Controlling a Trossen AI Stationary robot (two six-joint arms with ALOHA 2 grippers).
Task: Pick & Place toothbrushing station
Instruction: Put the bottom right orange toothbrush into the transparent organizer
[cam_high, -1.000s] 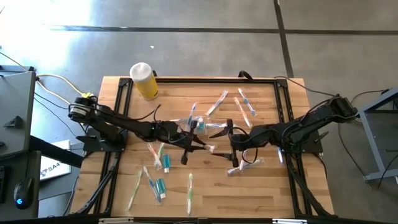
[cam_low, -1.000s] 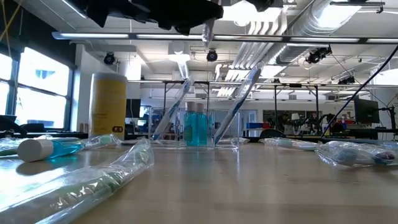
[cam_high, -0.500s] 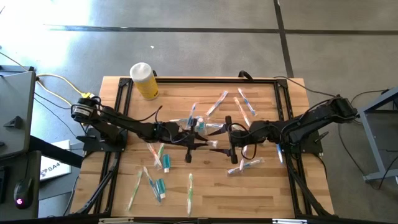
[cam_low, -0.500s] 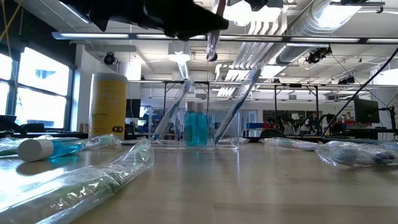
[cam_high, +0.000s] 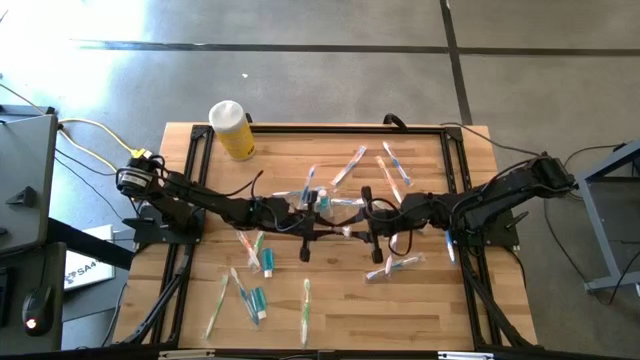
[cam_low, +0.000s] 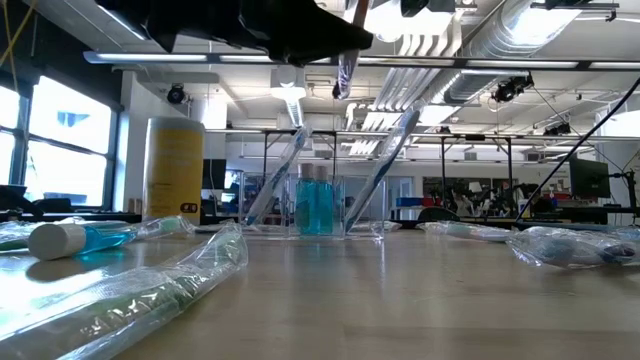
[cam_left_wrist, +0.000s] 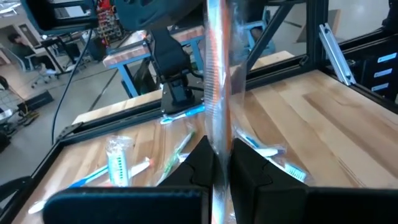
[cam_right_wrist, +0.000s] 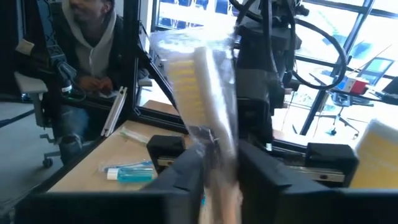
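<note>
A toothbrush in a clear wrapper (cam_high: 340, 232) is held in the air over the table's middle, between my two grippers. My left gripper (cam_high: 320, 232) comes in from the left and is shut on it; the left wrist view shows the pink-orange handle (cam_left_wrist: 217, 74) rising from the fingers. My right gripper (cam_high: 360, 230) comes from the right, and its fingers close on the same brush below the bristle head (cam_right_wrist: 196, 81). Just behind them stands the clear container (cam_high: 313, 200), holding teal tubes and leaning brushes (cam_low: 320, 205). My left gripper pinches the wrapped brush's handle (cam_left_wrist: 217, 140) between its two fingers, which point about level toward the table's right and lie across the brush. The brush is clear of the table and stands steep, slightly tilted; its lower end (cam_low: 343, 80) hangs below the fingers. My right gripper pinches the wrapper and brush just under the bristle head (cam_right_wrist: 217, 149) between its two fingers (cam_right_wrist: 186, 171). It comes in about level from the table's right. The head rises tilted from between the fingers, and the brush is clear of the table.
A yellow bottle with a white cap (cam_high: 232, 128) stands at the far left. Loose wrapped brushes and teal-ended tubes lie near the front left (cam_high: 255, 295), at the front (cam_high: 305, 310) and at the far right (cam_high: 395, 170). A person (cam_right_wrist: 93, 43) sits beyond the table.
My right gripper has stayed about where it was, and its fingers have come together on the brush's head end. My left gripper has tipped a little, and the brush's lower end now hangs more slanted in the low view.
</note>
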